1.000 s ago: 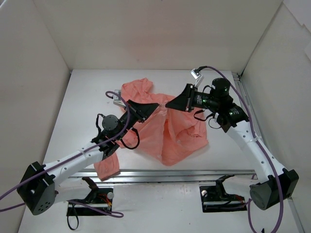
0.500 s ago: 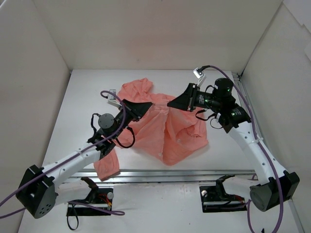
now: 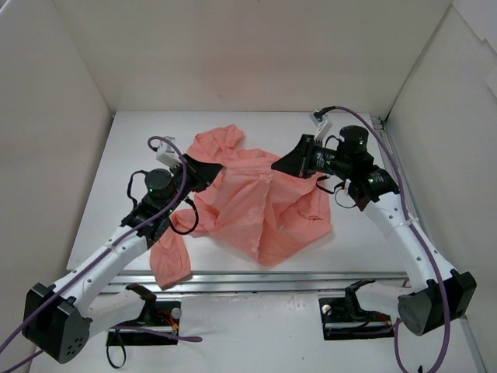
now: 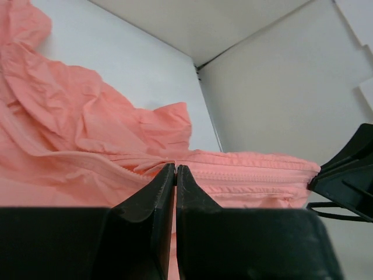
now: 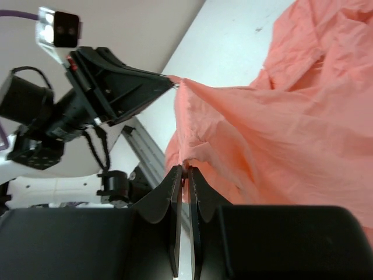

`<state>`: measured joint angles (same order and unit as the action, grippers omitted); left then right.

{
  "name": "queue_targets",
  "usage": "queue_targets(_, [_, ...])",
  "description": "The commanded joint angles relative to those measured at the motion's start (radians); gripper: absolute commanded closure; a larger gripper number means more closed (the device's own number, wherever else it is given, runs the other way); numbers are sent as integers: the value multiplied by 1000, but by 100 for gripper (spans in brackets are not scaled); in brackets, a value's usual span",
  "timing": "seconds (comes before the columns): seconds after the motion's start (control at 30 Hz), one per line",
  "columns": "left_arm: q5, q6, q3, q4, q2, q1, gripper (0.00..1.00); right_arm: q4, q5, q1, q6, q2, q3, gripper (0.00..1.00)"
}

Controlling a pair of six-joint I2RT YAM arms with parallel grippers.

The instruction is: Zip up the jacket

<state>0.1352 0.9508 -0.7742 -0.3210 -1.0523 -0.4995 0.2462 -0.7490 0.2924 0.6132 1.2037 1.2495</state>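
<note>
The salmon-pink jacket lies crumpled on the white table, with one sleeve reaching the near rail. My left gripper is shut on the zip pull at the jacket's front edge. My right gripper is shut on the jacket's edge at the other end of the zip line. The zip strip is stretched taut between the two grippers. The left wrist view shows the right gripper's tip. The right wrist view shows the left gripper.
White walls enclose the table on the left, back and right. A metal rail runs along the near edge. The hood lies towards the back wall. Purple cables trail from both arms.
My left gripper has moved left, away from the right gripper, keeping hold of the zip pull. The stretch of jacket between the grippers is longer. The right gripper has barely moved.
</note>
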Motion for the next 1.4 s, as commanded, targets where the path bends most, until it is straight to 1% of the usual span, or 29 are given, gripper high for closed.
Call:
queue_targets(0.0, [6, -89, -69, 105, 28, 55, 100, -30, 103, -18, -69, -3, -12, 100])
queue_targets(0.1, [12, -98, -69, 137, 38, 87, 100, -19, 161, -22, -104, 2, -18, 100])
queue_targets(0.23, [4, -150, -96, 200, 55, 116, 100, 37, 263, -26, -186, 3, 11, 100])
queue_targets(0.37, [23, -179, -126, 264, 57, 165, 100, 102, 428, -32, -274, 14, 51, 100])
queue_targets(0.5, [23, -198, -149, 299, 60, 202, 100, 156, 552, -29, -348, 31, 103, 100])
queue_targets(0.7, [23, -242, -203, 365, 55, 248, 100, 186, 775, -32, -429, 46, 162, 100])
queue_targets(0.73, [24, -248, -209, 378, 54, 263, 100, 188, 834, -30, -438, 49, 168, 100])
queue_targets(0.93, [37, -270, -254, 405, 37, 314, 100, 194, 1020, -30, -500, 66, 211, 100])
queue_targets(1.17, [44, -297, -313, 431, 6, 360, 100, 192, 1169, -29, -544, 89, 260, 100])
queue_targets(1.23, [53, -305, -327, 436, -2, 389, 100, 191, 1212, -29, -550, 92, 272, 100])
queue_targets(1.37, [75, -313, -387, 448, -41, 418, 100, 185, 1289, -29, -556, 105, 289, 100])
